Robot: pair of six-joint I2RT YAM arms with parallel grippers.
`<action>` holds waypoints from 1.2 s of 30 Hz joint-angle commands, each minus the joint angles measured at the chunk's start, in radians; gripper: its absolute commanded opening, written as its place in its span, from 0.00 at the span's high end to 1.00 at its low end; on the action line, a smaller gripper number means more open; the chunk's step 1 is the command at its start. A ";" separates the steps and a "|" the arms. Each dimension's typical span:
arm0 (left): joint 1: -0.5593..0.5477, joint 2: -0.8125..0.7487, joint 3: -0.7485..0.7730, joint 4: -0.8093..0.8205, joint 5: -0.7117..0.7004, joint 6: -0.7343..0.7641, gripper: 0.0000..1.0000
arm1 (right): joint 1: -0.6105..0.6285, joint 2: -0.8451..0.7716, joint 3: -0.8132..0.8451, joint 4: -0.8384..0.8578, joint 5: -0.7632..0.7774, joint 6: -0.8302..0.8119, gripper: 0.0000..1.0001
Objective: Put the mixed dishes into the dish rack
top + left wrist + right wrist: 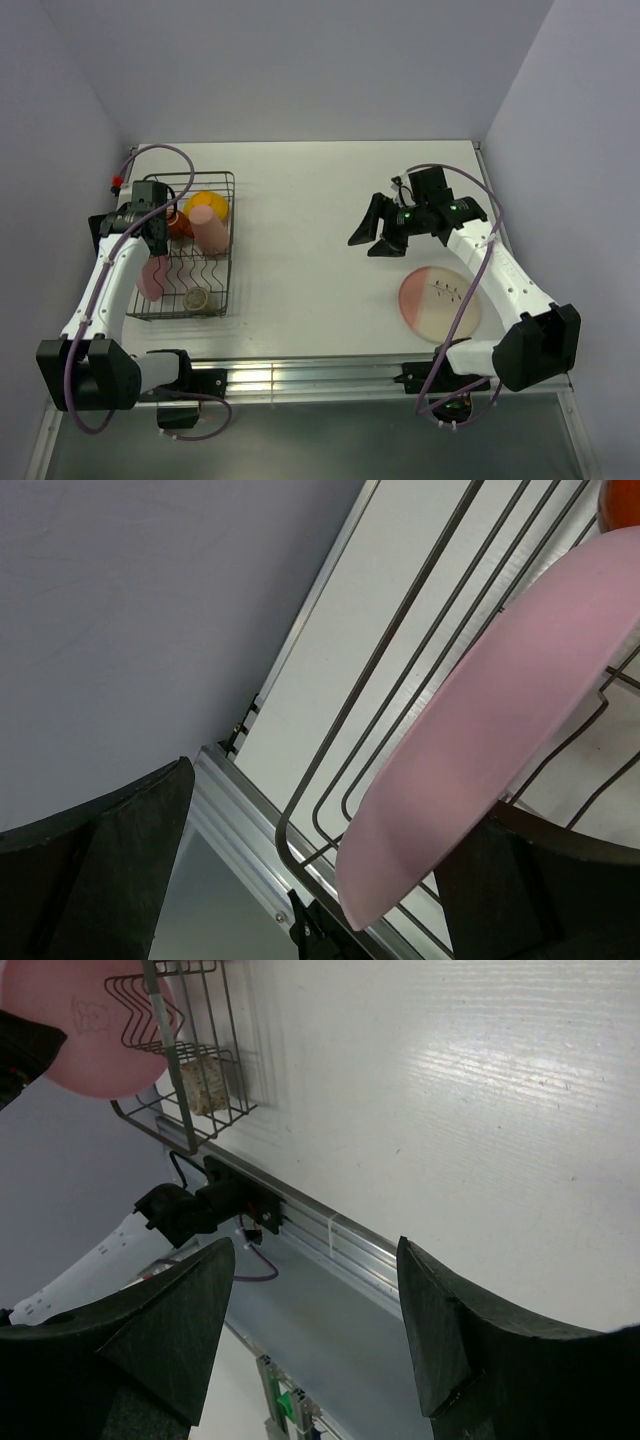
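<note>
White tabletop (310, 200), lavender walls. At 9 o'clock sits the dish rack (230, 280). At 4 o'clock the pink-and-cream plate (440, 303) lies flat, with the right gripper (373, 240) at its 11 o'clock, jaws wide. The pink plate (153, 277) stands on edge at the rack's 8 o'clock, by the left gripper (155, 240), which is spread wide. The pink tumbler (210, 232), orange-yellow bowl (205, 203) and dark red-brown cup (180, 222) sit towards 12, the speckled beige cup (196, 298) at 6.

Pink-and-cream plate (440, 303) on table (300, 200); tumbler (210, 231), bowl (206, 203) in dish rack (205, 275).
</note>
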 commanded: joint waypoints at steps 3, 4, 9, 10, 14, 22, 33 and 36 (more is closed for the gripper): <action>0.045 0.027 0.030 0.000 -0.041 -0.025 0.01 | 0.017 0.020 0.054 0.036 -0.017 -0.013 0.27; 0.054 0.028 0.024 0.001 -0.043 -0.028 0.01 | 0.019 0.023 0.054 0.040 -0.019 -0.011 0.27; 0.094 0.042 0.022 0.004 -0.049 -0.037 0.01 | 0.037 0.038 0.077 0.028 -0.022 -0.013 0.27; 0.098 0.043 0.019 0.007 -0.043 -0.034 0.01 | 0.042 0.040 0.081 0.025 -0.019 -0.014 0.27; 0.103 0.060 0.030 0.004 -0.029 -0.033 0.01 | 0.065 0.046 0.092 0.022 -0.013 -0.022 0.27; 0.094 0.056 0.139 -0.059 0.024 -0.062 0.01 | 0.077 0.064 0.111 0.024 -0.019 -0.022 0.27; 0.080 0.017 0.141 -0.043 0.136 -0.020 0.02 | 0.073 0.058 0.106 0.027 -0.007 -0.016 0.27; 0.078 0.022 0.141 -0.040 0.156 -0.011 0.01 | 0.070 0.055 0.106 0.030 -0.005 -0.014 0.27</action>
